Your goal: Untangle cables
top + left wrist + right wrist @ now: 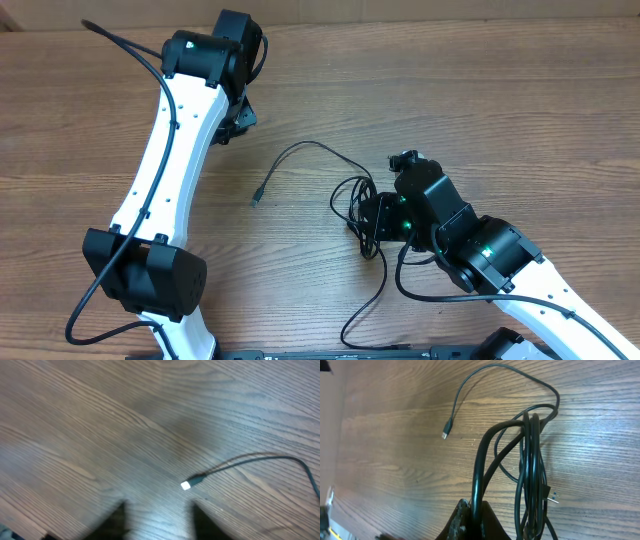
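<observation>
Cables [476,475] clamped in the right jaws.

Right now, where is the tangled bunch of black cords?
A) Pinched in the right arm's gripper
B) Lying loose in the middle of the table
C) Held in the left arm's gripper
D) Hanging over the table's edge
A: the right gripper is closed on the cables, while the left gripper is open and empty above the table, with only one strand's plug tip lying near it.
</observation>
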### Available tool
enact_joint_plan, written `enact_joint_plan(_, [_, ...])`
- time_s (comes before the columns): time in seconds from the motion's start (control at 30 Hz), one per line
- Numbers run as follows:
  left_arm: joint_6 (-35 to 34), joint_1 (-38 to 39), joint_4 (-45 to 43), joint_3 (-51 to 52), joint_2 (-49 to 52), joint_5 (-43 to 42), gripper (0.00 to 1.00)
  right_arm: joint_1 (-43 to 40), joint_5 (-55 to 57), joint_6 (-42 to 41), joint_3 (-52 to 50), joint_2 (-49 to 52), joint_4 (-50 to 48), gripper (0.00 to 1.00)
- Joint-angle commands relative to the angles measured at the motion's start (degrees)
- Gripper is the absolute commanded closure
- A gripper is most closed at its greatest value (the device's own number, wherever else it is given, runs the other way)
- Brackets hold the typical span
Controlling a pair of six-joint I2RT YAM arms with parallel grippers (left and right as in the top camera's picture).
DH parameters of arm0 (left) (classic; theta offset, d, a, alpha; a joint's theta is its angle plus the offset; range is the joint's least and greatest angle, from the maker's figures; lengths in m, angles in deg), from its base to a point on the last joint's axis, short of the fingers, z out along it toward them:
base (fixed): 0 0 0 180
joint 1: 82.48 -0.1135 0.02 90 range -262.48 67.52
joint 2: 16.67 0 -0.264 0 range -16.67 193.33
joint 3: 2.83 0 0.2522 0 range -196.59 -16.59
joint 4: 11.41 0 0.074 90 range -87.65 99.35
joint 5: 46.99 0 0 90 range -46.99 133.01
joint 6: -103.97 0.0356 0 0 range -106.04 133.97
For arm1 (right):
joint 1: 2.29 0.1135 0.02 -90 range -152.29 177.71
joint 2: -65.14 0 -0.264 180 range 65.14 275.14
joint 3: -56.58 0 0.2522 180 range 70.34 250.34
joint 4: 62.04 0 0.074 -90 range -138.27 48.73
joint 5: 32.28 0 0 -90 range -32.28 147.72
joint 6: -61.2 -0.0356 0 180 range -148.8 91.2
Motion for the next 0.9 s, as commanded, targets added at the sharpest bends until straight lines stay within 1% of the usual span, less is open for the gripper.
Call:
enact_joint_plan(0.0, [1.14,0.33,0.11,-1.16,-1.09,-7.28,0.22,-0.15,2.64,-3.76,0.44,-0.72,-0.81,0.96])
enact_joint_plan(0.03, [4.83,0.5,0.13,-1.07,-1.09,-13.29,0.13,-0.15,3.06,-5.01,0.44,-0.72,-1.14,0.96])
enact_joint_plan(0.07, [7.04,0.59,0.13,-1.03,-1.09,-16.85,0.1,-0.15,3.15,-5.31,0.44,-0.72,-1.44,0.96])
enact_joint_plan(0.13, [10.45,0.94,0.15,-0.94,-1.09,-21.59,0.07,-0.15,3.15,-5.29,0.44,-0.72,-2.01,0.96])
enact_joint_plan(0.23, [14.43,1.97,0.39,-0.63,-1.09,-26.25,0.06,-0.15,3.15,-5.51,0.44,-0.72,-2.49,0.96])
enact_joint_plan(0.5, [20.02,5.46,-0.61,1.62,-1.09,-26.99,0.06,-0.15,3.37,-6.56,0.44,-0.72,-2.75,0.96])
enact_joint_plan(0.63, [22.53,5.79,0.74,1.62,-3.1,-26.82,0.04,-0.15,3.37,-6.56,0.44,-0.72,-2.86,0.96])
enact_joint_plan(0.77, [22.58,5.95,1.7,1.84,-8.79,-23.23,0.04,-0.15,3.34,-6.58,0.44,-0.72,-2.95,0.96])
enact_joint_plan(0.83, [21.49,6.1,0.55,3.21,-12.2,-21.49,0.04,-0.15,3.32,-6.58,0.44,-0.72,-2.99,0.96])
enact_joint_plan(0.87, [20.33,6.25,-1.05,5.51,-15.04,-20.5,0.04,-0.15,3.3,-6.58,0.44,-0.72,-2.97,0.96])
